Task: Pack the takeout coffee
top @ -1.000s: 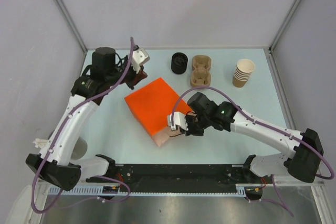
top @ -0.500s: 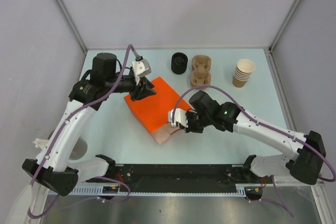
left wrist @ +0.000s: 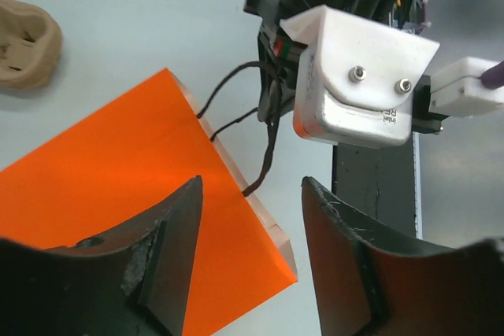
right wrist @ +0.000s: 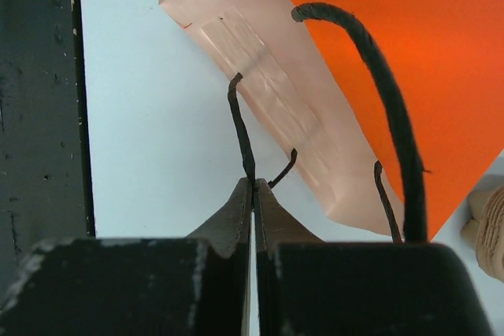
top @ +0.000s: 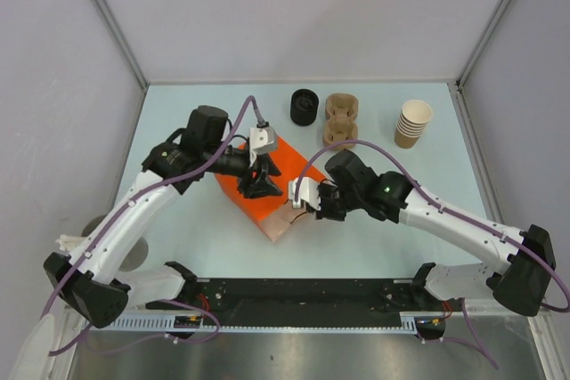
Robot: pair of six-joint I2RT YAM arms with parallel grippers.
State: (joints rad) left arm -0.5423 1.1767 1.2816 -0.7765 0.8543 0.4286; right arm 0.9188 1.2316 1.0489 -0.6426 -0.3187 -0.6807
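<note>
Kraft-tan paper cups (top: 412,124), pale inside: nested at the worktop's (top: 178,211) far right, well apart from both arms | round black plastic lids (top: 304,106): far centre, beside moulded brown cardboard carrier (top: 339,119) | left fingers (left wrist: 177,226): parted, holding nothing, above flat orange paper bag (left wrist: 102,163) | right fingers (right wrist: 236,218): pinched shut on the bag's thin black cord handle (right wrist: 240,127)

- Plain grey walls (top: 303,6) are enclosing the pale blue-green table (top: 196,229) on three sides.
- Metal posts (top: 109,22) are rising at its back corners.
- Soft, even light is falling.
</note>
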